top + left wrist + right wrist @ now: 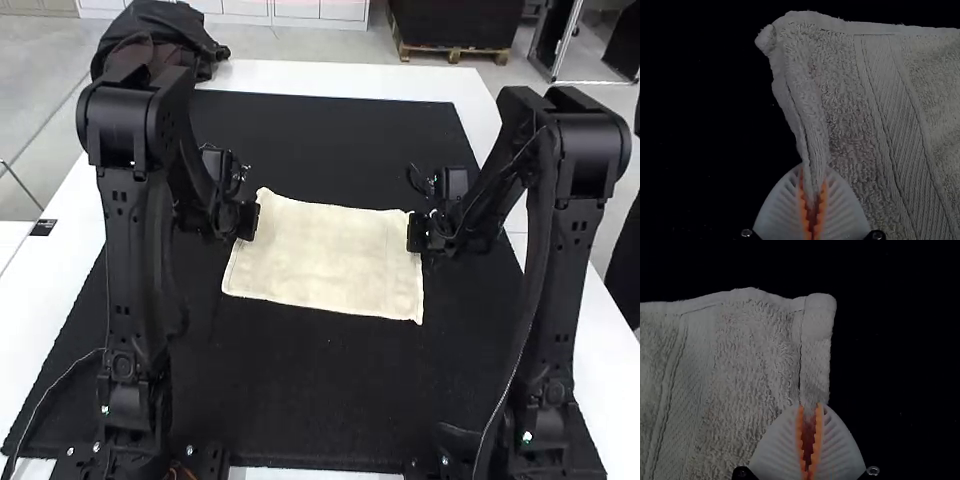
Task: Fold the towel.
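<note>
The workpiece, a cream rectangular terry towel [325, 258], lies spread on the black fabric mat [300, 390], near the middle of the white table [350, 80]. Its long sides run left to right. The hem is slightly wavy along the far side. Whether the cloth is a single layer cannot be told from here.

The left gripper [245, 222] is at the towel's left edge, nearer the far corner than the near one. Its white, ribbed fingers [777, 210] are closed, with a pinched ridge of the hem between the orange pads [803, 207].

The right gripper [418, 232] is at the opposite, right edge, likewise nearer the far corner. In the right wrist view, its matching fingers [840, 450] are closed on the flat hem strip, which enters between the pads at the tips.

A flat woven band [905, 125] runs inward of the left edge; a similar band [677, 405] runs inward of the right. A dark, crumpled fabric bundle [165, 35] rests at the table's far left corner.
</note>
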Robot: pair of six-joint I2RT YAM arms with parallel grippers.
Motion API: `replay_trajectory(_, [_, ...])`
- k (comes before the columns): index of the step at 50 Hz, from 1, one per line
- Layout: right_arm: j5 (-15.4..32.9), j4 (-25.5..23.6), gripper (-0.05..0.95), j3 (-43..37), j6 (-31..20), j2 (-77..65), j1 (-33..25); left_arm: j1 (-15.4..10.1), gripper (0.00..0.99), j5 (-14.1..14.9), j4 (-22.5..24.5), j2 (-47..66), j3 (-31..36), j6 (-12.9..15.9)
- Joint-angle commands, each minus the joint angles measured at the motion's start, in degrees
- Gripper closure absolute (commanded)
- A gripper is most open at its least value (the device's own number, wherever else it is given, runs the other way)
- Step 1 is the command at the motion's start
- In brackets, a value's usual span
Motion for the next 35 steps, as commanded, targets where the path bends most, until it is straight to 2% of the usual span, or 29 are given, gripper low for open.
replay_trajectory(1, [-9.1,-0.9,0.92,0.4,0.9,3.1,1.7,1.6,0.975,-4.0,-0.8,3.5,0.0,0.9])
replay_trajectory(15, [-9.2,-0.8,0.92,0.2,2.3,-0.5,-0.2,4.3,0.975,-3.7,-0.1,0.6,1.6,0.5])
replay_trajectory(29, [-9.7,-1.5,0.92,-1.4,2.5,-6.0,-1.1,5.3,0.975,-2.3,-3.3,-3.4,2.6,0.4])
replay_trajectory(35, [-10.0,-2.2,0.92,-2.7,2.5,-8.8,-1.2,5.4,0.975,-0.8,-4.7,-5.0,2.6,0.4])
